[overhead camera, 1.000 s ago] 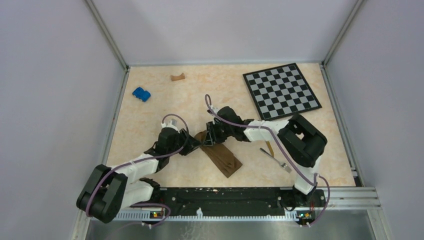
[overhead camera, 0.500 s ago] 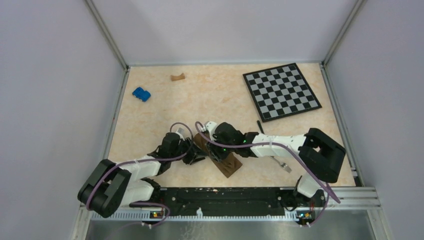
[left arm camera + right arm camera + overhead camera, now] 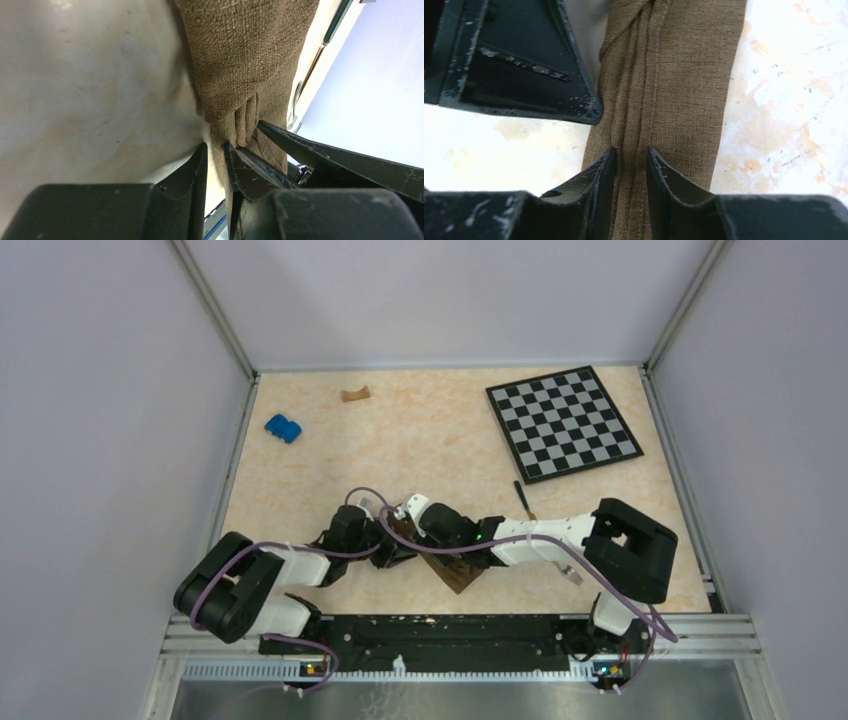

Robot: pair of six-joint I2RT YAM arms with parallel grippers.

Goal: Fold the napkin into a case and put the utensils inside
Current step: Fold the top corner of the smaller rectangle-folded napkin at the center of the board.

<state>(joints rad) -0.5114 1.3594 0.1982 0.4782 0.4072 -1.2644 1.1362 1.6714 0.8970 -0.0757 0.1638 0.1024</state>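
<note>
The napkin point(image 3: 458, 571) lies as a narrow dark-brown folded strip, slanted, near the table's front middle. Both grippers meet at its far left end. My left gripper point(image 3: 397, 553) comes in from the left, and its jaws stand narrow with the napkin's point(image 3: 240, 50) edge between the tips point(image 3: 216, 145). My right gripper point(image 3: 408, 524) reaches in from the right. It point(image 3: 630, 149) pinches a raised ridge of the napkin point(image 3: 684, 75), and creases run up from it. The dark knife point(image 3: 521, 497) lies behind the right forearm. The silver fork point(image 3: 572, 575) shows only its tines beside the right arm.
A checkerboard point(image 3: 563, 422) lies at the back right. A blue block point(image 3: 283, 427) and a small tan piece point(image 3: 354, 394) sit at the back left. Metal frame posts and pale walls close in the table, and a black rail point(image 3: 450, 626) runs along the front.
Both grippers have come down and towards the front onto the strip's left end. The right arm has stretched out leftward and low. The left jaws have narrowed.
</note>
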